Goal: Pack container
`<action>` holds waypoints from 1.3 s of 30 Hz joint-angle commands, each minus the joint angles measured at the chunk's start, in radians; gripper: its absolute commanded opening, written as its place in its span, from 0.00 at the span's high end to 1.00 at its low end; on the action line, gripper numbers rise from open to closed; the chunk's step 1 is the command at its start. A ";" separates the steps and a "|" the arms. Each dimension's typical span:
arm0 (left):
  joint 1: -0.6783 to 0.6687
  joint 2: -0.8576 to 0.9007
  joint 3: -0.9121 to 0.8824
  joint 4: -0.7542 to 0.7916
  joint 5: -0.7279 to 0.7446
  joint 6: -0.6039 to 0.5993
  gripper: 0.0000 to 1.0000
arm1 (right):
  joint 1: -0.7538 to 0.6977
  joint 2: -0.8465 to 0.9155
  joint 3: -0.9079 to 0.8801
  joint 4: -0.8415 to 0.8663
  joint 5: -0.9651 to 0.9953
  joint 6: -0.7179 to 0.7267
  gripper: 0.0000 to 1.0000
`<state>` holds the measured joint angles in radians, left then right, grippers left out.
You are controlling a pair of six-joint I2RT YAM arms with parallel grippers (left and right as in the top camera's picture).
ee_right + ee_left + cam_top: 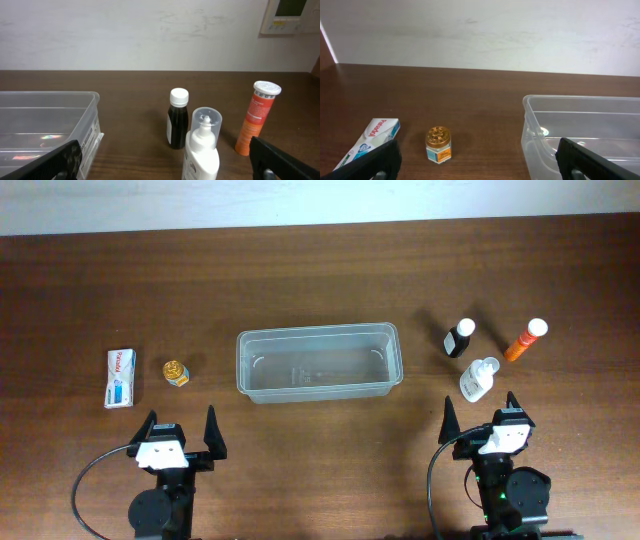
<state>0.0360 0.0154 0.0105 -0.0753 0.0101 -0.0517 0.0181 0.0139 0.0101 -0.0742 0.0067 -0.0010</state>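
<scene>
a dark brown wooden table (320, 270) with a fine grain is seen from above, and its far edge is met by a pale, plain wall (480, 30). a small white wall panel (292, 15) is mounted high on that wall, towards the table's right end. the container (318, 362), a clear rectangular plastic tub with rounded corners and a rim, is set upright near the middle of the table, its long sides parallel to the far edge. light is reflected from its bottom. towards the left edge a white box (120, 377) with red and blue print is laid flat, and a small jar (177, 372) with a gold lid is stood just beside it, between the box and the container. towards the right edge three items are grouped close together but apart from the container: a dark bottle (460, 338) with a white cap, an orange tube (526, 340) with a white cap, and a white bottle (478, 379) under a clear cap, the last being nearest the near edge. the left gripper (181, 420) is placed by the near edge, its fingers held wide apart and touching nothing. the right gripper (481, 408) is placed likewise, its fingers spread apart just short of the white bottle. black cables are looped beside both arm bases.
</scene>
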 commanded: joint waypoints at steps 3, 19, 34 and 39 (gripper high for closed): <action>0.006 -0.009 -0.002 -0.008 -0.007 0.012 0.01 | -0.007 -0.010 -0.005 -0.008 0.005 -0.003 0.02; 0.006 -0.009 -0.002 -0.008 -0.007 0.012 0.01 | -0.007 -0.010 -0.005 -0.005 -0.007 0.006 0.02; 0.006 -0.010 -0.002 -0.008 -0.007 0.012 0.01 | -0.006 0.084 0.217 -0.097 -0.184 0.012 0.01; 0.006 -0.009 -0.002 -0.008 -0.007 0.012 0.01 | -0.006 0.319 0.513 -0.248 -0.185 0.012 0.02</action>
<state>0.0360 0.0154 0.0105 -0.0757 0.0101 -0.0517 0.0181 0.2161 0.3580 -0.2790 -0.1577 0.0040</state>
